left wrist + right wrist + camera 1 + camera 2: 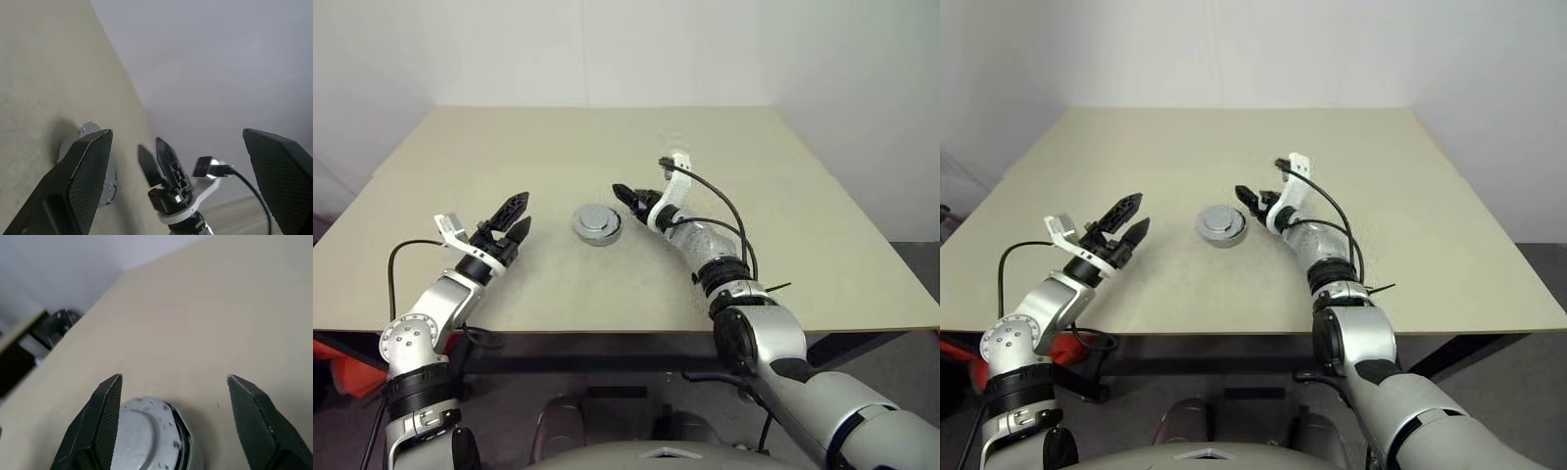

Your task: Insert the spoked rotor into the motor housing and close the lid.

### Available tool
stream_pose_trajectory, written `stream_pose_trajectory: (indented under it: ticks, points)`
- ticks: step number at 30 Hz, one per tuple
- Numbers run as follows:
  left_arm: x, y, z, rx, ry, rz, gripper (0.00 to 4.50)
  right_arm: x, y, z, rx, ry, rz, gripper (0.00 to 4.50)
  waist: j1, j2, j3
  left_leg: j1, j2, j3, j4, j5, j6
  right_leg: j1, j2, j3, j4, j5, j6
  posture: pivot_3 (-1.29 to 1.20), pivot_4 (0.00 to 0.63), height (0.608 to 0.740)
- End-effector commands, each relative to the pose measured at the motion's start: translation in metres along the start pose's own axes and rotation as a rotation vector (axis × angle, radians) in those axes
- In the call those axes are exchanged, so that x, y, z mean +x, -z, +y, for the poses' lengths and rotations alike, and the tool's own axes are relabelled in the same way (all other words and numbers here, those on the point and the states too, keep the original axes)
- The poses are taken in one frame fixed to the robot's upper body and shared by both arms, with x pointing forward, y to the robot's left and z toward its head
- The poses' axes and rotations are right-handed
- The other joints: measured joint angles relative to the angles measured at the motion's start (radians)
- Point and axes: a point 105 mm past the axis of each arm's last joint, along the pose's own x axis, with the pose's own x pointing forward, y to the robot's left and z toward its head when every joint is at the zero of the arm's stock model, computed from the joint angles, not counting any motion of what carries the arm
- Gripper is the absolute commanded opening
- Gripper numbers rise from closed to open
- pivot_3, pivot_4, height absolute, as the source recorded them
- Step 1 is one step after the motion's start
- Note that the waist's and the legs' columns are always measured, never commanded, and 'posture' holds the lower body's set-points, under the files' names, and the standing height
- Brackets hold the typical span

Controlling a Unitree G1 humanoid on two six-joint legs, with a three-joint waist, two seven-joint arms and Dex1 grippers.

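Seen first: the table (pixel 803 206), pale and broad, bearing one partly assembled piece near its middle. Found there the motor housing (pixel 598 233), upright, with the lid (pixel 596 218) resting off-centre on top, not fully seated, notched edge and raised centre facing up. No view into the housing with the lid on, so the spoked rotor judged to be inside, not confirmed by sight.

Placed relative to the housing: the right gripper (pixel 628 199) just beside it on the robot's right, tips pointing level toward the lid but clear of it, nothing between the fingers. Jaws spread wide in the right wrist view, the lid's disc (pixel 142 435) lying low between the two fingers (pixel 95 426) and slightly nearer one of them. The left gripper (pixel 516 217) well apart from the housing on the robot's left, jaws at full spread and empty, fingers (pixel 73 186) aimed across toward the housing (pixel 110 176) and the right gripper (pixel 159 164) beyond it.

Key relation for any coming move: housing round, so no long axis to line up with; lid lying ahead of and slightly below the right jaws, right arm plainly the nearer of the two. Judged that the task stood unfinished, lid not yet closed, with shifting it into place and seating it still left. Risk, if pressed again: nudging the loose housing sideways across the table.
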Motion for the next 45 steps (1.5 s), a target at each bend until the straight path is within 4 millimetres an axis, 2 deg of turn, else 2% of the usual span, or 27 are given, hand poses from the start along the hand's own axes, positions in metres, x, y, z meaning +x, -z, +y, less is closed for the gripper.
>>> stream_pose_trajectory:
  ticks: [1,6,13,16,23,26,35,45]
  points:
    - [0.011,0.007,-0.01,0.224,-0.02,0.065,4.5,0.007,0.001,0.036,-0.306,-0.152,0.004,3.86,-0.002,0.0,0.0,0.0,0.0,0.0,0.0,0.0,0.0,0.0,0.0,0.0,0.0,0.0,0.0,0.0,0.0,0.74]
    - [0.015,0.02,-0.011,0.514,-0.051,0.183,4.5,0.009,0.018,0.041,-0.371,-0.165,0.056,3.86,-0.004,-0.001,0.0,0.0,0.0,-0.001,0.0,0.0,0.0,0.0,0.0,0.0,0.0,0.0,0.0,0.0,0.0,0.74]
    - [0.014,0.019,-0.008,0.886,-0.056,0.268,4.5,0.013,0.024,0.043,-0.357,-0.165,0.071,3.86,-0.027,0.0,0.0,0.001,0.0,-0.002,0.0,0.0,0.0,0.001,0.0,0.0,0.001,0.0,0.0,0.0,0.0,0.74]
    - [0.014,0.017,-0.008,0.972,-0.045,0.269,4.5,0.014,0.027,0.045,-0.342,-0.171,0.081,3.86,-0.03,0.0,0.0,0.001,0.0,-0.002,0.0,0.0,0.0,0.001,0.0,0.0,0.001,0.0,-0.001,0.0,0.0,0.74]
    - [0.012,0.016,0.0,1.007,-0.047,0.249,4.5,0.017,0.033,0.054,-0.308,-0.198,0.09,3.86,-0.035,0.0,0.0,0.001,0.0,-0.002,0.0,0.0,0.001,0.001,0.0,0.0,0.001,0.0,-0.001,0.0,0.0,0.74]
    - [0.009,0.014,0.003,1.01,-0.055,0.241,4.5,0.019,0.033,0.056,-0.298,-0.197,0.092,4.46,-0.036,0.0,0.0,0.001,0.0,-0.002,0.0,-0.001,0.001,0.001,0.0,0.0,0.001,0.0,-0.001,0.0,0.0,0.74]
    - [0.001,0.017,0.009,1.017,-0.061,0.236,4.5,0.025,0.033,0.059,-0.321,-0.175,0.1,4.46,-0.041,0.0,0.0,0.001,0.0,-0.002,0.0,-0.001,0.002,0.0,0.0,0.0,0.002,0.0,-0.002,0.0,0.0,0.74]
    - [-0.001,0.019,0.009,1.024,-0.058,0.236,4.5,0.026,0.05,0.06,-0.299,-0.153,0.158,4.46,-0.048,0.0,0.0,0.001,0.0,-0.002,0.001,-0.003,0.005,0.0,0.0,0.0,0.002,0.0,-0.002,0.0,0.0,0.74]
